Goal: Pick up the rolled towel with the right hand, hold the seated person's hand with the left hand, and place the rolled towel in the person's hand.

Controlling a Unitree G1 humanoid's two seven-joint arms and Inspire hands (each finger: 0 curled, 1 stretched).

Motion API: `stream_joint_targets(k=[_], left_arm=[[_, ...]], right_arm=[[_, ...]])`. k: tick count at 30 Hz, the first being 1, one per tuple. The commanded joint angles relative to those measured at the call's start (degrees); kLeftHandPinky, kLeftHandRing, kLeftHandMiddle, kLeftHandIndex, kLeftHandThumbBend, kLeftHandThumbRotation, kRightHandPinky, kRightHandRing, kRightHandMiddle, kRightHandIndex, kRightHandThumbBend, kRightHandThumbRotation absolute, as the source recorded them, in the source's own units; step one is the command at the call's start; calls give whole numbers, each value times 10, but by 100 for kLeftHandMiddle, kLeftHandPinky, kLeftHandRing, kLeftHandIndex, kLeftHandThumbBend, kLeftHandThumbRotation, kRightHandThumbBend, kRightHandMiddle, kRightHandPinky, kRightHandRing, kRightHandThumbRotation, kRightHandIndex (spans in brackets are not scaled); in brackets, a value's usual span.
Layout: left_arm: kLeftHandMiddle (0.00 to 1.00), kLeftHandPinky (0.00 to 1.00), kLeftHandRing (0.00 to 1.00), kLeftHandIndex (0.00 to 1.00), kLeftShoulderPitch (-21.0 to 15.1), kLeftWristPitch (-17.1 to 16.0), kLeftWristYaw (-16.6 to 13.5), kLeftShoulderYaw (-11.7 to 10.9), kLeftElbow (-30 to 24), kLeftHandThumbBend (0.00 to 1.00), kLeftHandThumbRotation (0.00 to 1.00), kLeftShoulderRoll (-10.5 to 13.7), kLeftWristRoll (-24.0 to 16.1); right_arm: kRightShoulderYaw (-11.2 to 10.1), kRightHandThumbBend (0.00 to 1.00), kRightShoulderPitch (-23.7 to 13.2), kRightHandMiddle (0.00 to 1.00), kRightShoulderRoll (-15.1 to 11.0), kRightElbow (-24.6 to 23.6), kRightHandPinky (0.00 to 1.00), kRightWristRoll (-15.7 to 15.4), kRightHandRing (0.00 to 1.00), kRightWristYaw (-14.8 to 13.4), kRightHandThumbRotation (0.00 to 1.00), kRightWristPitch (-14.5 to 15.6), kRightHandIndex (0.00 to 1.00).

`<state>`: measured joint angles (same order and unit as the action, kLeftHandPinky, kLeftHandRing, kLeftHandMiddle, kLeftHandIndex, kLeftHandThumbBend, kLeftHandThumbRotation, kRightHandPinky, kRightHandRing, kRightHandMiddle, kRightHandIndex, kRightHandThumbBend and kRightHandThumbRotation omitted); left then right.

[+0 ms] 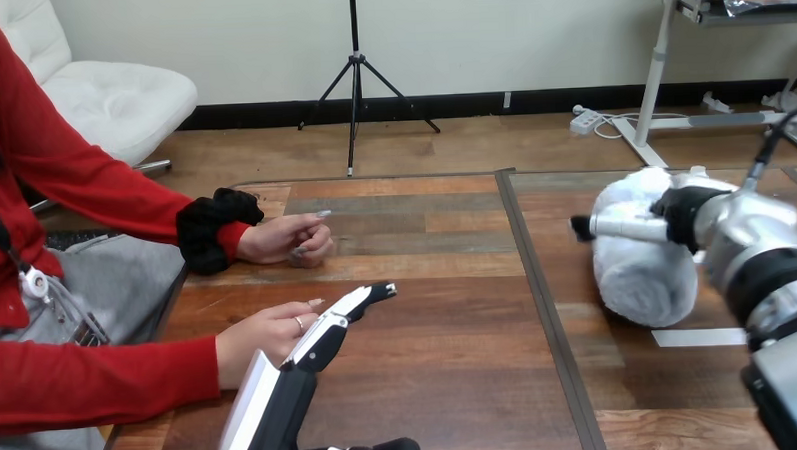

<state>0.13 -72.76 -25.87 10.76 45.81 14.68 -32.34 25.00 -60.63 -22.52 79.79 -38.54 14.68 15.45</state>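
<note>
Now the rolled towel [641,277], long axis running up the frame, sits at mid right of the worktop [450,383] with the right hand [686,213] at its top, not yet clasped round it, well apart from the person's hand at lower left [258,338], which the straight-fingered left hand [320,340] touches alongside.

Wooden surface [430,384]: planks of mixed browns, laid side to side. Dark seam [533,280] running near to far, right of centre, splitting it in two panels. Short white strip [699,337] flat on right panel. Person's farther hand [293,239] resting on left panel, fingers loosely curled, near far-left edge, well apart from strip.
</note>
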Motion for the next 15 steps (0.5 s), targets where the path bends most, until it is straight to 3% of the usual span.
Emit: stream_joint_targets(k=[1,6,9,11,12,15], left_arm=[[87,85,88,85,-17,-14,-3,-13,-25,100,79,-1,-1],[87,84,88,85,-14,-12,-2,-15,-29,100,80,-2,-3],[86,84,88,85,-13,-13,-2,-16,-30,100,79,-3,-3],[86,84,88,85,-12,-13,-2,-17,-31,100,80,-2,-4],[86,84,88,85,-12,-14,-2,-17,-31,100,80,-3,-5],[86,84,88,85,-12,-14,-2,-18,-32,100,80,-3,-5]], right_arm=[[8,100,5,54,25,-3,21,-6,32,-52,91,10,87],[-13,100,13,58,32,-7,21,14,35,-99,71,7,86],[-24,100,15,64,37,-8,25,26,44,-115,51,5,82],[-23,100,16,66,39,-8,26,26,46,-120,44,2,82],[-32,100,18,67,40,-9,26,35,47,-129,41,-3,82],[-50,100,22,63,43,-12,27,55,45,-148,29,-15,78]])
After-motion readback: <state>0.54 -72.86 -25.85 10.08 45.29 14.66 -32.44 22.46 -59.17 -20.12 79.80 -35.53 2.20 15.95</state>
